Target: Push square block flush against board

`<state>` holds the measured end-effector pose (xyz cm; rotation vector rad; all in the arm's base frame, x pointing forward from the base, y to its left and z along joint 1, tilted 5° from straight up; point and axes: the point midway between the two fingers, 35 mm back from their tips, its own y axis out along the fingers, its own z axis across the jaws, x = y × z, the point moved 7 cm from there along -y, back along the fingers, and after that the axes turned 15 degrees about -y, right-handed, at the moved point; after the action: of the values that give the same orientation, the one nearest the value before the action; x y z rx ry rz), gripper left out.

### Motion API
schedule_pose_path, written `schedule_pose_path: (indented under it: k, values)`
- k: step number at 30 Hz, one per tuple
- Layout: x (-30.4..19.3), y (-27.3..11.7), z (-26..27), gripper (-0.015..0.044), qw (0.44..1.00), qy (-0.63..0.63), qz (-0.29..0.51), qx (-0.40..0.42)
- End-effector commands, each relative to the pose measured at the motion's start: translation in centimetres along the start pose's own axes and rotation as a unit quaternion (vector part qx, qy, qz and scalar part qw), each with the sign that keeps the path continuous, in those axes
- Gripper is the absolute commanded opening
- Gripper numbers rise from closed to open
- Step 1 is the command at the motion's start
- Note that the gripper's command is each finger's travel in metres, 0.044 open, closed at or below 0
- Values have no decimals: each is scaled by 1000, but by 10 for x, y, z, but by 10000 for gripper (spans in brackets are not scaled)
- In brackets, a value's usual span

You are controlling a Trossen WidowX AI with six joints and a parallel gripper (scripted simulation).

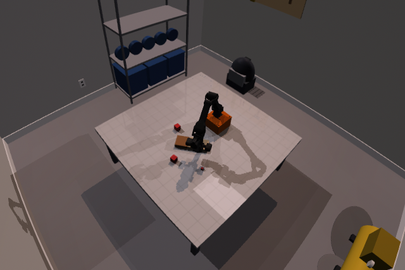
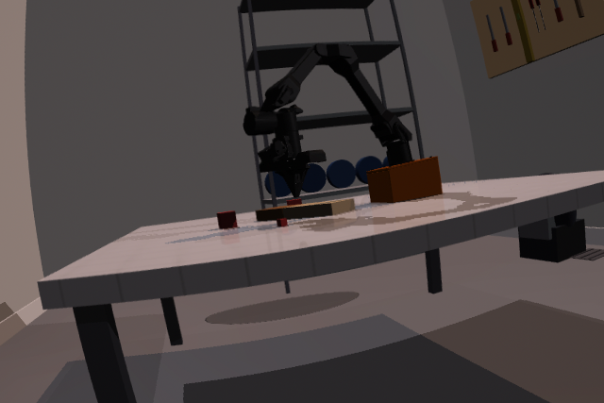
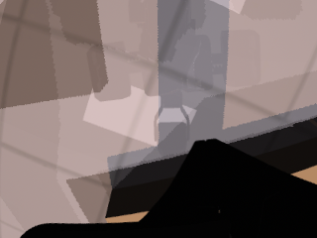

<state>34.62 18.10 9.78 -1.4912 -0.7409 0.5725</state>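
Observation:
A flat brown wooden piece [image 1: 181, 141] lies left of my hand in the top view. A lighter tan piece [image 1: 205, 141] [image 2: 343, 207] shows at the right, partly under the hand. The two look lined up in one low row, but the hand and shadow hide the seam, so I cannot tell which is the square block, or whether sides touch and edges are even. In the wrist view a tan wooden top [image 3: 307, 175] with a dark side shows behind the fingers. My gripper [image 2: 295, 195] [image 3: 205, 150] is shut and empty, pointing down, its tips a little above the wood.
Red cubes stand behind [image 1: 177, 126] and in front [image 1: 173, 158] [image 2: 226, 219] of the row. A smaller red cube [image 1: 202, 168] [image 2: 281, 222] lies nearer the front. An orange box [image 1: 218, 125] [image 2: 414, 179] stands at the arm's base, behind and right.

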Motion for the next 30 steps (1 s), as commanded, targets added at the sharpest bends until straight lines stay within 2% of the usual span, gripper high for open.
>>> schedule_pose_path:
  k: [1,15,30]
  values:
    - [-5,-5,13,0,998,67,-5,-2]
    - [-30,-7,51,0,953,303,-3,0]
    - [-63,-5,88,0,844,536,1,1]
